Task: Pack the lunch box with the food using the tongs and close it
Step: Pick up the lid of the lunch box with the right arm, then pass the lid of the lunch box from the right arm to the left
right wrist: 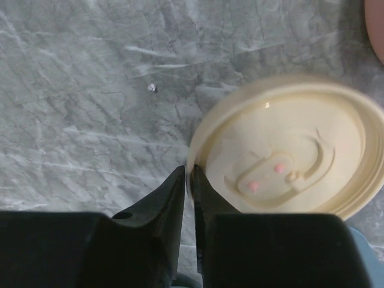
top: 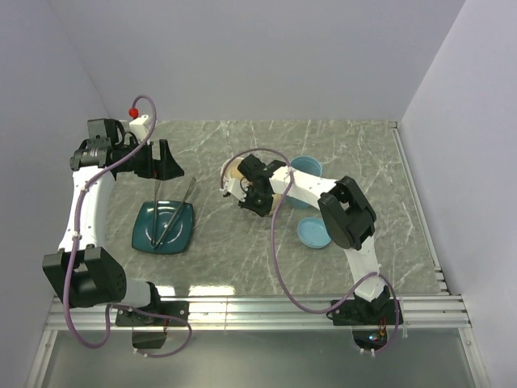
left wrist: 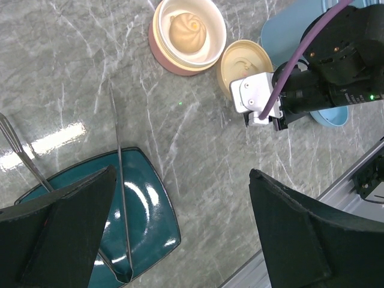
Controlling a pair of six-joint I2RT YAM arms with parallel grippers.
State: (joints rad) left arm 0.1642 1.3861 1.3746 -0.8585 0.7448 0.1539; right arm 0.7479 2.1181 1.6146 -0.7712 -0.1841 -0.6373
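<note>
Right arm [top: 323,190] bends leftward, jaws pinching the cream lid [right wrist: 288,162]; left jaws gape over the tongs [left wrist: 122,198].

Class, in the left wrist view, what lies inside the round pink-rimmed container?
One pale beige ball sits in its cream inner cup. Anything beneath the ball is covered.

The table [left wrist: 78,66] is grey-green marble with thin pale veins. On its left, the plate [left wrist: 151,210] is dark teal and glossy, and the tongs [left wrist: 119,180] are silvery. The bowl [left wrist: 161,57] is pink outside and cream inside, and the bun [left wrist: 187,31] in it is pale beige. The lid [right wrist: 288,162] is cream with two small pink dots. Near right, a disc [top: 313,234] is light blue. The left claw [left wrist: 180,174] and right claw [right wrist: 189,177] are black, the arms [top: 85,202] white, the cables [top: 279,267] purple.
</note>
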